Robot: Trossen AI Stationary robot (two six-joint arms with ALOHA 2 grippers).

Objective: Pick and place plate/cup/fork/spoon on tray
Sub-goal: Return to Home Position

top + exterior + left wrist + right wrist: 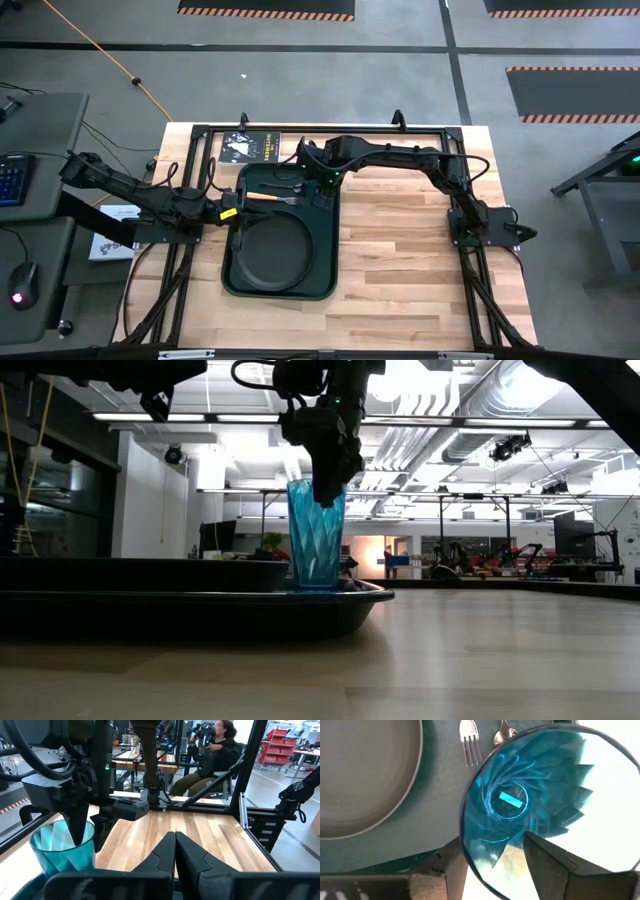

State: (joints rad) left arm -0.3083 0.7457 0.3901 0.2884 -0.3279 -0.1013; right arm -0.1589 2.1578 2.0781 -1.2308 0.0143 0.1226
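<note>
The right pincer point(327, 485) was open astride the rim of the ribbed translucent teal cup point(315, 535), which stood upright at the two o'clock corner of the dark green rectangular plastic tray point(330, 250), leaving room for the round dark grey plate point(275, 250) at six o'clock. The left pincer point(175, 842) waited at nine o'clock with its fingers pressed together, empty.

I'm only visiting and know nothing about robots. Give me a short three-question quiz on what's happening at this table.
1. True or false: the plate lies on the tray.
2. Which arm's fingers are at the cup: A left, B right?
3. Fill in: beside the fork lies the ____.

Key: 1 true. 2 B: the right gripper has one finger inside the rim; the left gripper is shut above the tray. 3 spoon.
</note>
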